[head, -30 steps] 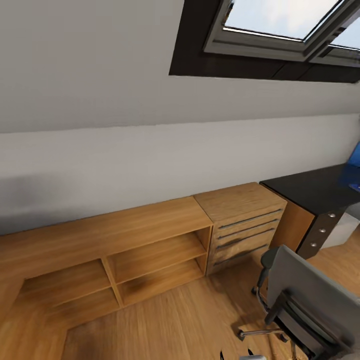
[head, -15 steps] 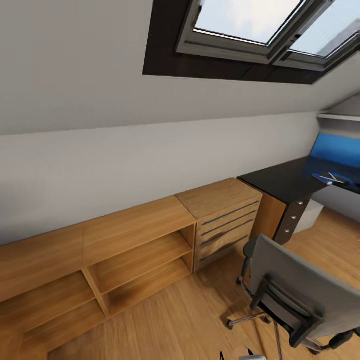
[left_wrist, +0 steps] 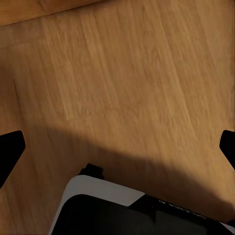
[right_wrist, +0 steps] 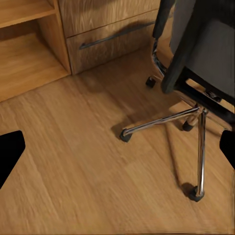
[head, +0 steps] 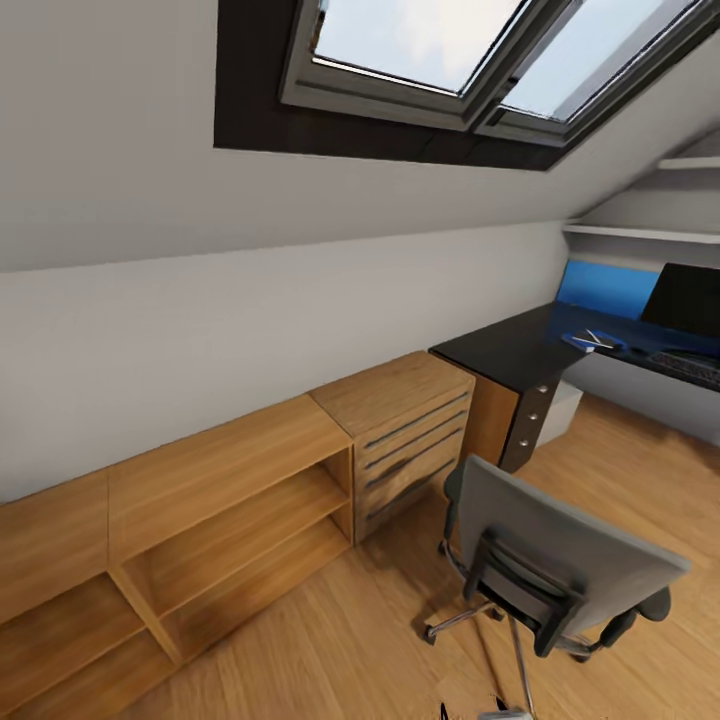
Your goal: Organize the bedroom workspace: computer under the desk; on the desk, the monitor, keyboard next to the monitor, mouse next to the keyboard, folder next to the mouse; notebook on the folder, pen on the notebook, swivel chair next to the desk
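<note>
The grey upholstered swivel chair (head: 560,560) on its chrome castor base is standing at the lower right of the head view, its tall back turned toward the camera, well apart from the glossy black L-shaped desk (head: 510,350) that is running off the right edge. On that desk, at the far right, the flat black monitor (head: 690,298) is standing upright, with what is probably the dark keyboard (head: 690,366) lying just in front of it, though it is too small to be sure. A small flat item is lying on the desk near the blue wall panel (head: 610,288); I cannot identify it. The chair's seat is hidden behind its back, so the folder is not confirmable.

In each wrist view, the left gripper (left_wrist: 117,149) and the right gripper (right_wrist: 117,149) are showing dark fingertips at opposite frame edges, so both are standing wide apart and holding nothing.

The risk ahead: rolling forward, the base could be knocking the castors (right_wrist: 126,137) and sending the chair drifting away.
</note>
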